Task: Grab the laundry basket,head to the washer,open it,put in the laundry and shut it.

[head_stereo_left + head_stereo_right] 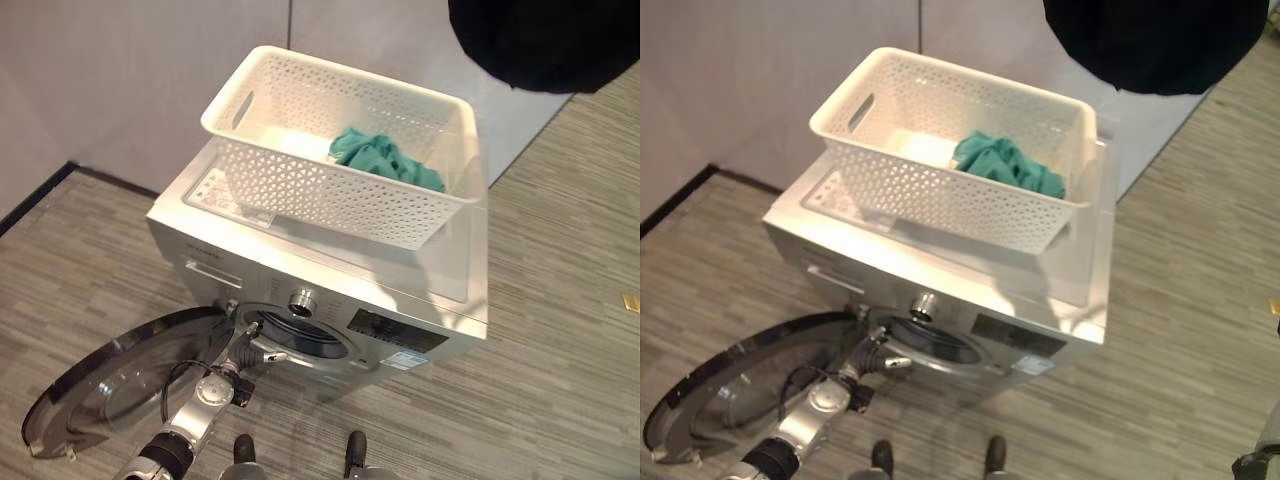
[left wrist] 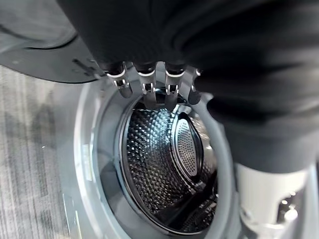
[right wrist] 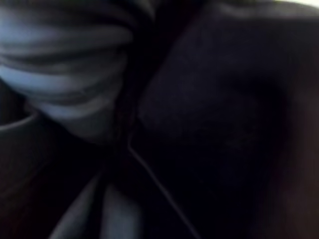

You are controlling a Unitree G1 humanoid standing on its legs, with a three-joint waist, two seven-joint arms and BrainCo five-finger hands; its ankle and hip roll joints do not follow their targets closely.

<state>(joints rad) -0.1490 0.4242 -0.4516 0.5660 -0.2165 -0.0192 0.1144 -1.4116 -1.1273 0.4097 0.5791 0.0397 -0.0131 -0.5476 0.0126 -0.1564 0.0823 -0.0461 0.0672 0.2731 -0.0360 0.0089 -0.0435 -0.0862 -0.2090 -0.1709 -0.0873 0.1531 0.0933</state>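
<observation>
One garment left to load from the basket: a teal cloth bunched in the far right corner of the white perforated basket, which sits on top of the washer. Washer door is swung fully open, lying low to the washer's left, and the drum behind the opening looks bare from what I can see of it. My left hand is at the left edge of the door opening, fingers spread wide, nothing held as far as I can tell. My right hand: its wrist view is just dark folds, so can't tell whether it's spread or closed. Handling call: cloth is soft, light, limp, so it'll sag and drape, not slide; best take is a pinch at the top of the bunch, lifted clear of the basket wall so it doesn't snag the holes. Basket is light and stiff, may shift on the smooth washer top if the cloth drags on it
</observation>
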